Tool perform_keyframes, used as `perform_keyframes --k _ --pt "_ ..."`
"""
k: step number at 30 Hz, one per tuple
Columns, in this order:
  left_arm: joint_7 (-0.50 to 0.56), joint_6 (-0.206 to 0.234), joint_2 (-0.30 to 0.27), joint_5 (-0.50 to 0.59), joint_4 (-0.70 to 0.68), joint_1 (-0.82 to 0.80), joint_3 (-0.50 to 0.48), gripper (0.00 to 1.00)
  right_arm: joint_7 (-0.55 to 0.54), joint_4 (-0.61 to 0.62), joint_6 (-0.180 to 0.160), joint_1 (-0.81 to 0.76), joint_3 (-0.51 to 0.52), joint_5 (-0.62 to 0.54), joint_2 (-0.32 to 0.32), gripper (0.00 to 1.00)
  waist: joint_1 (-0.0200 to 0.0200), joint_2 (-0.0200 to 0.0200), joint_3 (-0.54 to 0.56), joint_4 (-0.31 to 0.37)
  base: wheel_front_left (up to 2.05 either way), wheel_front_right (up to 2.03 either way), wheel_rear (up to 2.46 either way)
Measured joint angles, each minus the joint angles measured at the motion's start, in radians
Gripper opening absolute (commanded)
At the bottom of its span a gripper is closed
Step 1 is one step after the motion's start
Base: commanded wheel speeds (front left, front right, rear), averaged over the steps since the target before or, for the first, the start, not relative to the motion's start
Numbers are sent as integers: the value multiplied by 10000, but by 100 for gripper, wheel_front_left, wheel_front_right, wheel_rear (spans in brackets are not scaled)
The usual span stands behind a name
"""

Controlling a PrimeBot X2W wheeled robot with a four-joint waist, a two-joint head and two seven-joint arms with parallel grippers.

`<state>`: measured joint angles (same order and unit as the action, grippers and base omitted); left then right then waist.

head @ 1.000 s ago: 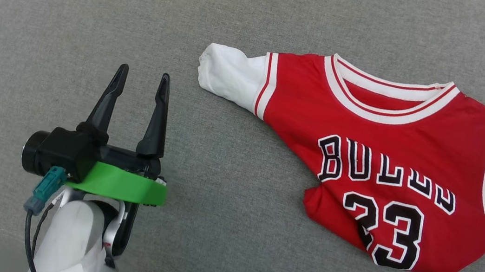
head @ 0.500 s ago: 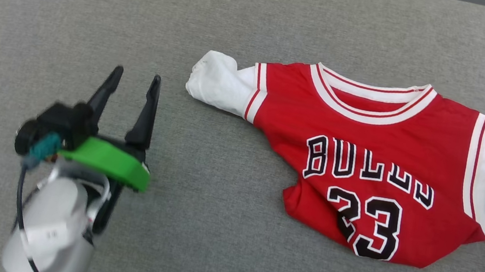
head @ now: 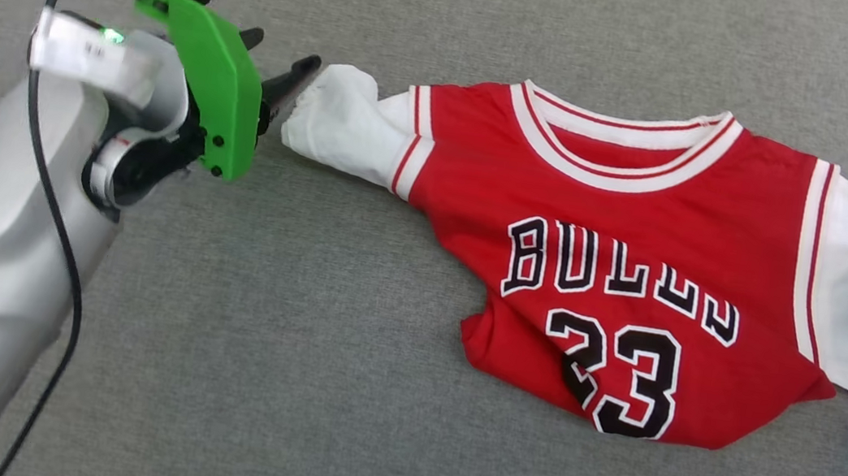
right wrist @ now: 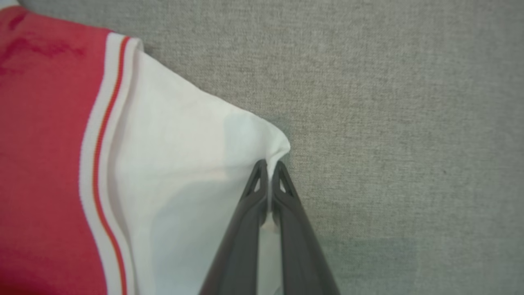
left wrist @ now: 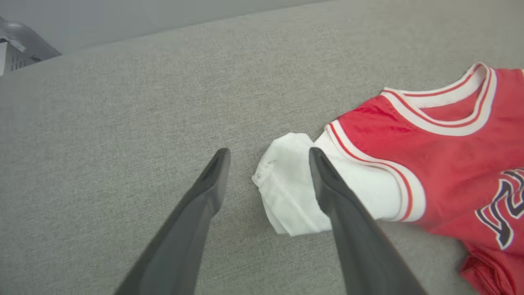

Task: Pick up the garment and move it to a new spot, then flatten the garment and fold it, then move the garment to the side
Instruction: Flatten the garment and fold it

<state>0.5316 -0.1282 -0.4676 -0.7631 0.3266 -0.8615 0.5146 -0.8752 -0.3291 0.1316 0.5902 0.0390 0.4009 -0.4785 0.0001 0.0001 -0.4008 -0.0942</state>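
Surface: grey woven fabric (head: 338,391) runs right across the scene, soft and plain, a fair bed for spreading cloth.
Garment: the red jersey (head: 618,255) lies face up right of centre, collar on the far side, its near left hem tucked under so the "23" is creased.
Left sleeve: bunched into a white wad (left wrist: 286,184), pointing left.
Left gripper: here it is (left wrist: 268,153), jaws spread wide and holding nothing, the bunched cuff sitting just between its fingertips; it looks lined up to bite that sleeve.
Right gripper: over at the right edge (right wrist: 268,164), jaws pinched tight on the corner of the right sleeve (right wrist: 184,164), cloth puckered at the tips.
Why so: my read is a sleeve in each gripper lets the shirt be lifted square and carried without twisting.
Watch for: that wadded cuff may give an uneven hold.
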Motion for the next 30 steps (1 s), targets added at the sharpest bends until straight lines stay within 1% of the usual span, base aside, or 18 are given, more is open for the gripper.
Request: perform_keyframes --k 2,4,6,9,13,16,22,26,27,28,29,30 --pt "874 0 -190 -481 268 -430 554 100 4 8 0 157 -184 4 23 0 0 0 -92 130 0 0 0" --pt "1476 0 -349 -821 506 -774 1066 100 50 17 0 299 -355 19 27 0 0 0 -203 249 0 0 0" --pt "1858 0 -441 -1085 713 -1012 1388 100 92 27 0 406 -512 75 35 0 0 0 -301 353 0 0 0" --pt "2127 0 -522 -1423 1150 -1372 1705 100 104 56 0 580 -773 96 17 0 0 -1 -465 501 0 0 0" --pt "2217 0 -775 -1402 1716 -1823 2232 100 190 73 0 846 -984 184 29 0 0 0 -704 672 0 0 0" --pt "2217 0 -838 -1452 2023 -2018 2566 100 236 82 0 1011 -1133 249 25 0 0 0 -867 788 0 0 0" --pt "1778 0 -928 -1643 2161 -2355 3208 100 301 82 4 1256 -1271 370 -6 0 0 0 -1126 933 0 0 0" --pt "1753 0 -1022 -1812 2305 -2596 3682 100 366 48 4 1335 -1300 410 -19 0 0 -1 -1241 985 0 0 0" --pt "1827 0 -1045 -1919 2382 -2677 3802 93 374 29 4 1353 -1313 428 -21 0 0 0 -1257 1001 0 0 0" --pt "1887 0 -1055 -2023 2422 -2734 3883 20 403 15 4 1357 -1325 431 -21 0 0 -1 -1264 1008 0 0 0" --pt "1981 0 -1058 -2146 2475 -2799 3960 0 443 -6 4 1360 -1338 439 -23 0 -1 0 -1263 1011 0 0 0" --pt "2094 0 -1058 -2240 2506 -2864 4057 0 454 -33 4 1366 -1352 441 -23 0 -1 0 -1255 1011 0 0 0"
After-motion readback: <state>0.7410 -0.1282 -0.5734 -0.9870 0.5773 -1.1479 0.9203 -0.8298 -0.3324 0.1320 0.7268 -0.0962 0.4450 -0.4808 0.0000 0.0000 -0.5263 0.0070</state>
